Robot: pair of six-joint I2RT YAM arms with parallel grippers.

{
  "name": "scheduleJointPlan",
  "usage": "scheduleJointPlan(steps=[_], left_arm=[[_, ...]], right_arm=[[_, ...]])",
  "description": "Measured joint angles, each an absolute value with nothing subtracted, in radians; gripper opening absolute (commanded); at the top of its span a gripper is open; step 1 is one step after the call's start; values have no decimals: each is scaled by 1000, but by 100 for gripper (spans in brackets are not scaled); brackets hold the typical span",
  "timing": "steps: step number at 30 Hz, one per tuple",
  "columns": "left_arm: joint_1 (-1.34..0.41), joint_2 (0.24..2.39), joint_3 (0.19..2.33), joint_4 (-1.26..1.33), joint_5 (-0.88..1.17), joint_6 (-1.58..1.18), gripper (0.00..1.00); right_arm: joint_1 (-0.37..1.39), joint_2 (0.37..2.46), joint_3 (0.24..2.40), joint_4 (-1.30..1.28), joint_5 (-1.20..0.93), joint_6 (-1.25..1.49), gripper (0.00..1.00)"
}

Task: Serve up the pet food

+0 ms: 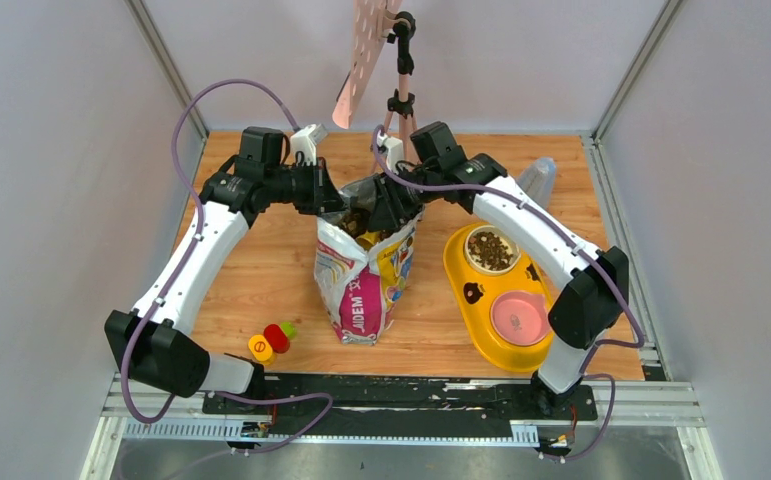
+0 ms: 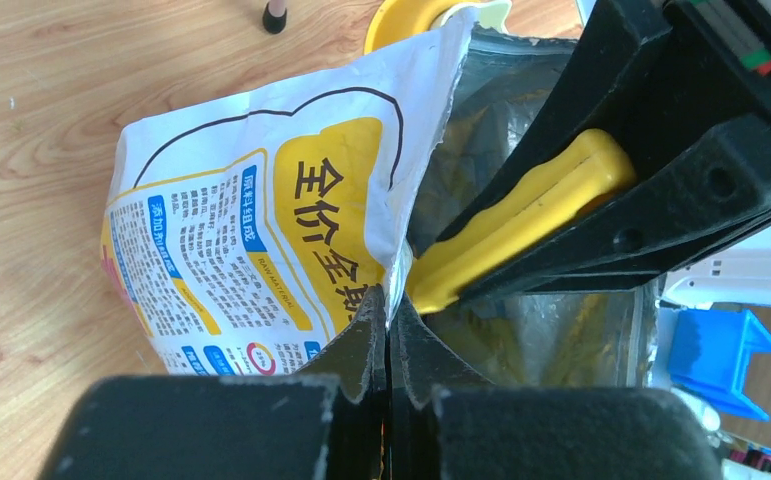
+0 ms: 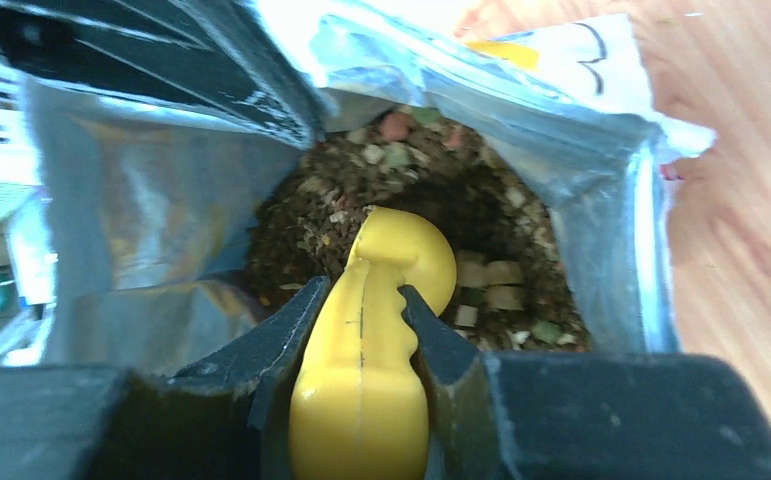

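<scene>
Wooden table [image 1: 261, 280], pale grey walls [image 1: 51, 150] around. Table centre: bag [image 1: 361, 290] containing pet food [image 3: 481, 195]. More is in the feeder [image 1: 466, 300] near the right edge. Left gripper [image 2: 389, 312] pinches the bag rim; right gripper [image 3: 361, 300] clamps the yellow scoop [image 3: 401, 255] inside.

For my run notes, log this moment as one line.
left end effector: shut on bag rim | right end effector: holding scoop | scoop: at pet food inside bag | step: scooping

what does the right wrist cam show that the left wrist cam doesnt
Only right wrist: the pet food inside the bag, with the scoop dipped into it. Only left wrist: the writing on the bag's printed outside. Both: the left gripper at the bag's rim, the right gripper clamping the yellow scoop's handle, plus the bag's silver lining.
</scene>
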State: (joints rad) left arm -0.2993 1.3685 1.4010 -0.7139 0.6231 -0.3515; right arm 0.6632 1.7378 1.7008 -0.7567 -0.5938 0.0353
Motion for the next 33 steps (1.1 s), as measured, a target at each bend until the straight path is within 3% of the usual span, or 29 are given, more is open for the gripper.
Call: scheduleJointPlan(steps=[9, 33], left_arm=[[-299, 1368, 1401, -722, 622, -266, 0], [-299, 1364, 1452, -842, 553, -16, 0]], right_arm=[[583, 1761, 1756, -746, -844, 176, 0], [358, 1764, 1763, -550, -1011, 533, 0]])
